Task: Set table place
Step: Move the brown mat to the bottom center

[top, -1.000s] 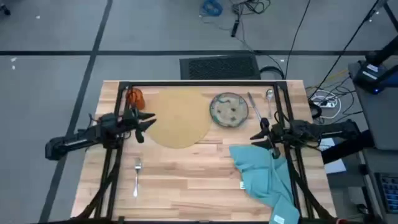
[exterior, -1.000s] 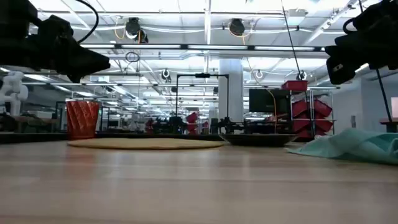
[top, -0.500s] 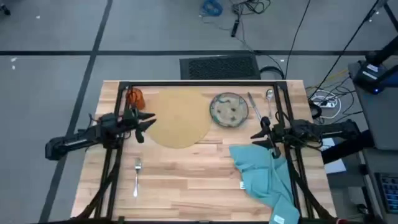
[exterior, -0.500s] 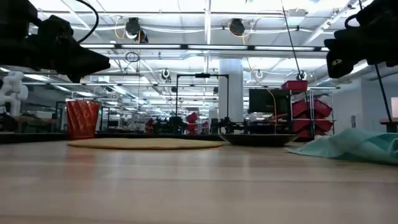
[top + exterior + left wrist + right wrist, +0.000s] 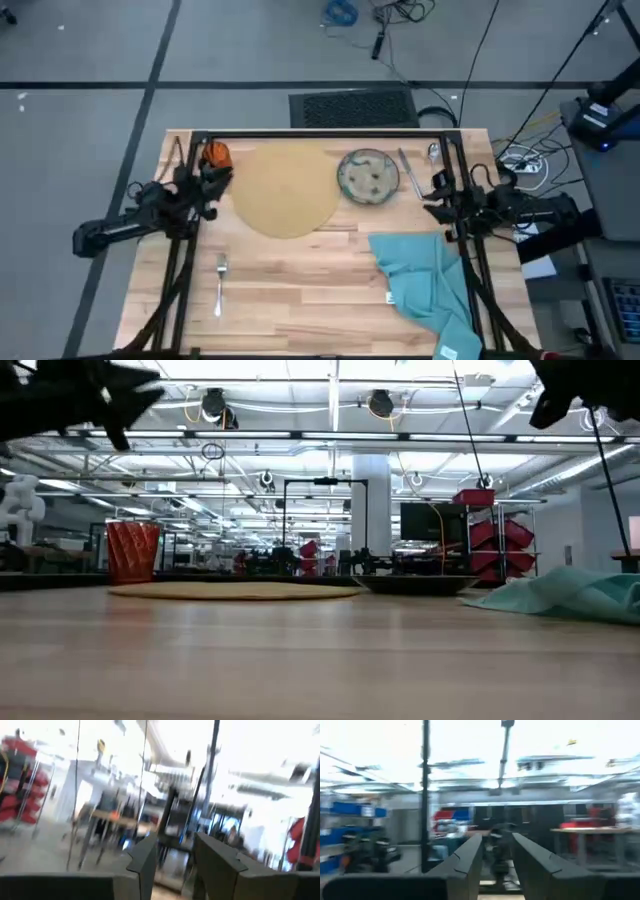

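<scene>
From above I count one mat (image 5: pixel 286 188), one plate (image 5: pixel 368 176) beside it, one cup (image 5: pixel 215 154), one napkin (image 5: pixel 425 283) and one fork (image 5: pixel 220 282), scattered because I set nothing yet. Low view: both arms hang high. Wrist views: left gripper (image 5: pixel 176 865) and right gripper (image 5: pixel 497 860) are parted, holding nothing.

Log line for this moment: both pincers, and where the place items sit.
left pincer: open, empty, by cup | right pincer: open, empty, near knife | plate: off mat | napkin: crumpled | fork: apart
</scene>
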Controlling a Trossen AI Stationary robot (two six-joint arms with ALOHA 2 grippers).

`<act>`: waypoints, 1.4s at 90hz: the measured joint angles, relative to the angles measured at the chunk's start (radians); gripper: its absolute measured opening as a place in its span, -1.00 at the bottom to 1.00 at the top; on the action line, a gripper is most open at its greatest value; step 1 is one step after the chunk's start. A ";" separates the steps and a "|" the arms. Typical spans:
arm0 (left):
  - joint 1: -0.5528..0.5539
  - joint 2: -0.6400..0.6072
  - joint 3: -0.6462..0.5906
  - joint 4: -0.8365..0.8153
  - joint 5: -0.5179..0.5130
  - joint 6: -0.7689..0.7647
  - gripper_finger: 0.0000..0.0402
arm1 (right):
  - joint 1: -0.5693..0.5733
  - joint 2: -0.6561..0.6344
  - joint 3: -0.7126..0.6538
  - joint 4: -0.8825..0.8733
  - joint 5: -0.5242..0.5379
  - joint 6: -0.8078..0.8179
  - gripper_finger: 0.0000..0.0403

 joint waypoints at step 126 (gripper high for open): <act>0.120 1.319 0.830 -0.339 0.039 -0.055 -0.41 | -0.445 1.041 0.841 -0.776 0.201 -0.003 -0.54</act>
